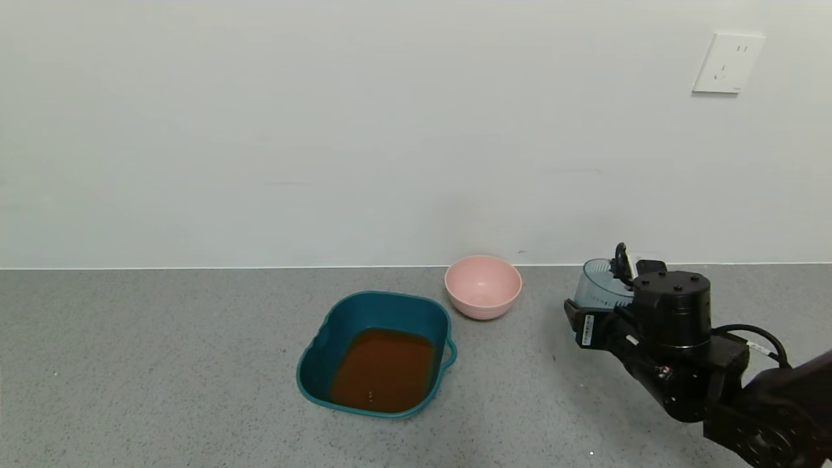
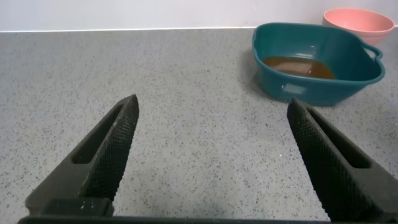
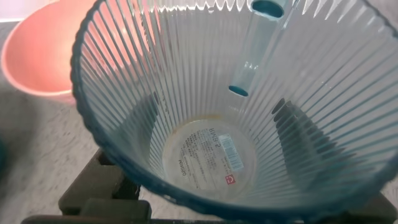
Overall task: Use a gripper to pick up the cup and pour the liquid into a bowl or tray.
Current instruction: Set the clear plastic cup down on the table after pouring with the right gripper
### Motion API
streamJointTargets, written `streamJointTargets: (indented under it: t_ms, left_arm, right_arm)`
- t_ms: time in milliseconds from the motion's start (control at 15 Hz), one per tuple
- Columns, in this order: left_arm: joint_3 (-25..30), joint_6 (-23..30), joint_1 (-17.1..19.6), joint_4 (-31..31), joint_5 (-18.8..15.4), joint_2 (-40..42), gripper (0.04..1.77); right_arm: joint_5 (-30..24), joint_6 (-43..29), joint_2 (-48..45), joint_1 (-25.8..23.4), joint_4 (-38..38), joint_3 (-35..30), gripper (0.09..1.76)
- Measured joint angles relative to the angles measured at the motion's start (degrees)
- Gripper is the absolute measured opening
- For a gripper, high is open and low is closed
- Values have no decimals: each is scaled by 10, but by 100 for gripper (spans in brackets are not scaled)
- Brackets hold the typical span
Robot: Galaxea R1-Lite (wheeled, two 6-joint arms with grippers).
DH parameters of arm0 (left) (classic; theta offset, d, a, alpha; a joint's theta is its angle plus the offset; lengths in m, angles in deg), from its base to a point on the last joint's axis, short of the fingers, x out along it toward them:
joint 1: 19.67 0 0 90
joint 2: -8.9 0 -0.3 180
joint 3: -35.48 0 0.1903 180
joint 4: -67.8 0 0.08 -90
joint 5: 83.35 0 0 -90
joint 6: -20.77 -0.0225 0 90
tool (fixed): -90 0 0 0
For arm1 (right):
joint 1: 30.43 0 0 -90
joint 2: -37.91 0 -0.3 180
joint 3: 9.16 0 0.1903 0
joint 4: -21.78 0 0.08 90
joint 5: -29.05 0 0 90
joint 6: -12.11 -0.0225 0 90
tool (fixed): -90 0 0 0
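Note:
My right gripper [image 1: 595, 311] is shut on the cup [image 1: 599, 285], a ribbed pale blue tumbler held upright at the right of the counter. The arm hides the cup's base, so I cannot tell if it rests on the counter. The right wrist view looks down into the cup [image 3: 211, 155]: it is empty, with a label at its bottom, and the gripper [image 3: 217, 118] shows as dark fingers on both sides through the wall. The reddish-brown liquid [image 1: 383, 367] lies in the dark teal basin [image 1: 390, 298], left of the cup. My left gripper [image 2: 211, 109] is open and empty, well above bare counter, with the basin [image 2: 323, 87] and liquid [image 2: 298, 65] beyond it.
A round pink bowl [image 1: 482, 286] stands between the basin and the cup, near the wall; it also shows in the left wrist view [image 2: 357, 18] and the right wrist view [image 3: 37, 56]. The grey speckled counter ends at a white wall with a socket [image 1: 727, 63].

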Motion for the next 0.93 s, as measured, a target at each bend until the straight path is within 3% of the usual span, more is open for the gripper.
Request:
streamJointTargets:
  t_ms: [267,933]
  left_arm:
    - [0,0,0,0,0,0,172]
    - [0,0,0,0,0,0,172]
  right_arm:
    - [-34,55,76,-46,85,16,135]
    - [-57,60,175,-72,96,71,135]
